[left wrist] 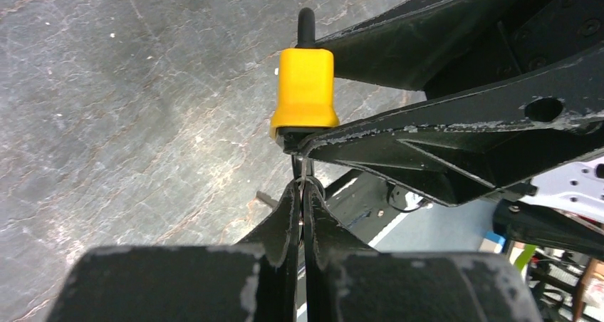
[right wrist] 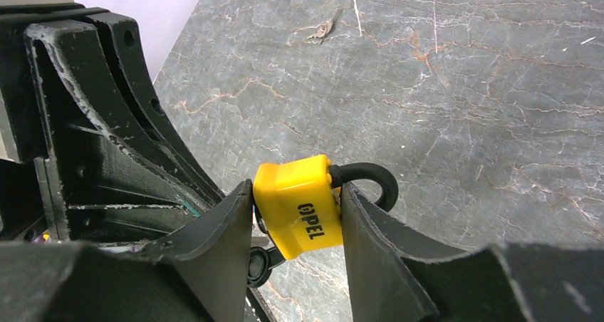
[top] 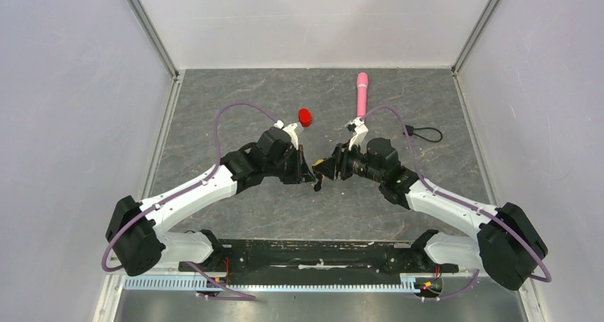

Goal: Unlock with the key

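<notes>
The small yellow padlock (right wrist: 303, 208) with a black shackle (right wrist: 370, 179) is clamped between my right gripper's (right wrist: 295, 194) two fingers, held above the table. In the left wrist view the padlock (left wrist: 305, 90) hangs shackle-up, gripped by the right fingers (left wrist: 456, 137). My left gripper (left wrist: 303, 187) is shut just under the padlock's base, pinching the thin silvery key (left wrist: 303, 172), whose tip points up into the base. From above, both grippers meet at mid-table, left (top: 313, 179) and right (top: 326, 167), with the padlock (top: 320, 165) mostly hidden between them.
A red cap (top: 305, 117) stands behind the left gripper. A pink stick (top: 362, 94) lies at the back centre. A black cord loop (top: 424, 133) lies to the right of it. Pale walls (top: 85, 87) close off the left, back and right sides.
</notes>
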